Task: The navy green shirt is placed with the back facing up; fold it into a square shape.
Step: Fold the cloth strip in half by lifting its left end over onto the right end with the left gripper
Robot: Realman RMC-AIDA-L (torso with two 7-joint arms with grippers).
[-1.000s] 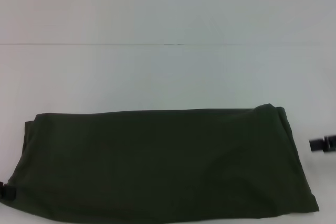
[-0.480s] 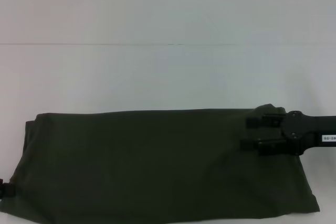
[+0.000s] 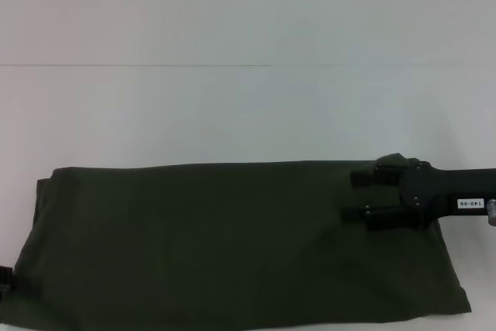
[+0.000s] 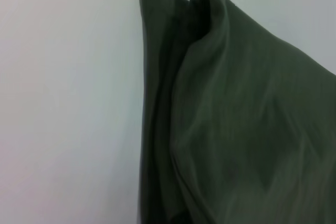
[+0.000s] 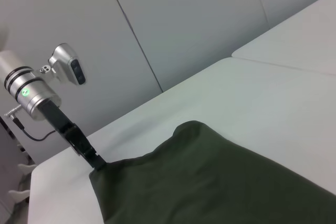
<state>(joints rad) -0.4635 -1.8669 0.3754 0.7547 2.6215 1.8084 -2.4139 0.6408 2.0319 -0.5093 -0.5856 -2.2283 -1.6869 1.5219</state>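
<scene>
right end effector (image 3: 359, 194) advanced, fingers wide | navy green shirt (image 3: 232, 242) matte oblong | left end effector (image 3: 5, 278) state unclear

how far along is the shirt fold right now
Partly done: the navy green shirt already lies as a long folded band on the white table. In hand: the right gripper, fingers open, is over its right end; the left gripper is at the left edge. Left: folding the band into a square.
</scene>
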